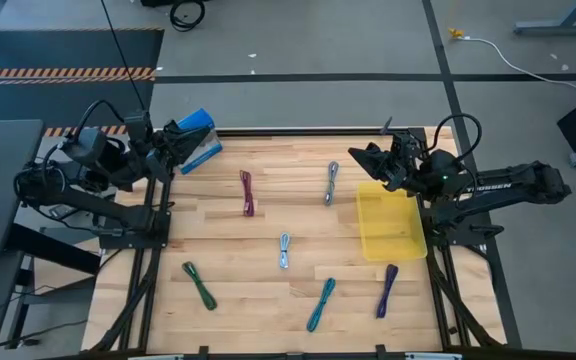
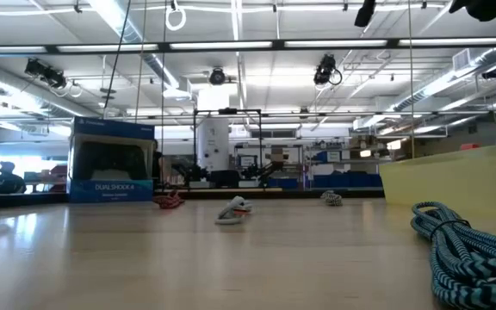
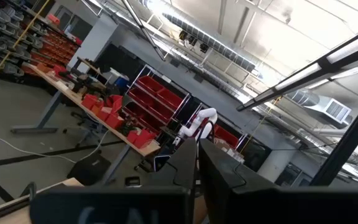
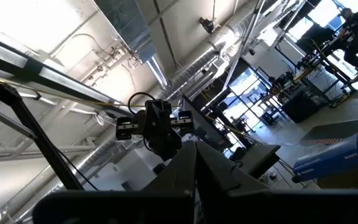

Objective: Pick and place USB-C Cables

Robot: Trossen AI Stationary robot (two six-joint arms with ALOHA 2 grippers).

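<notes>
Six cable bundles lie flat on the wooden table in the high view: maroon (image 1: 247, 193), grey (image 1: 332, 183), pale blue (image 1: 284, 250), green (image 1: 199, 284), teal (image 1: 321, 304) and purple (image 1: 387, 290). In the low view the teal bundle (image 2: 465, 248) is closest, and the pale blue one (image 2: 233, 209) is at mid table. My left gripper (image 1: 173, 141) is raised at the far left corner, shut, fingers (image 3: 191, 163) tilted toward the ceiling. My right gripper (image 1: 361, 160) hovers at the far right above the tray's far end, shut, fingers (image 4: 197, 163) tilted upward. Neither holds anything.
A shallow yellow tray (image 1: 391, 222) sits on the table's right side, between the grey and purple bundles. A blue box (image 1: 196, 140) stands at the far left corner beside my left gripper. Bare wood lies between the bundles. The arm frames flank both table sides.
</notes>
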